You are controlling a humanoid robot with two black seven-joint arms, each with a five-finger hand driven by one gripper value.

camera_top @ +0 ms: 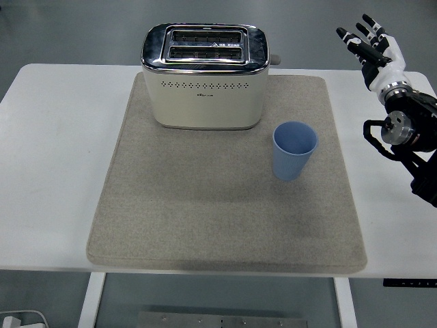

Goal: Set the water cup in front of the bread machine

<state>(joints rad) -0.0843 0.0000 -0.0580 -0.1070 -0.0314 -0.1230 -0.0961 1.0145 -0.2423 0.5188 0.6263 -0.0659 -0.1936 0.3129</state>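
Note:
A light blue water cup (295, 150) stands upright on the grey mat (225, 205), to the right of and slightly nearer than the bread machine. The bread machine (205, 78) is a cream and chrome two-slot toaster at the mat's far edge. My right hand (365, 41) is raised at the far right, well above and to the right of the cup, with fingers spread and holding nothing. Its black forearm (410, 137) enters from the right edge. The left arm does not show.
The white table (54, 157) extends bare to the left of the mat and a narrower strip lies to the right. Grey floor shows beyond the far edge. A white object (20, 320) sits on the floor at the bottom left.

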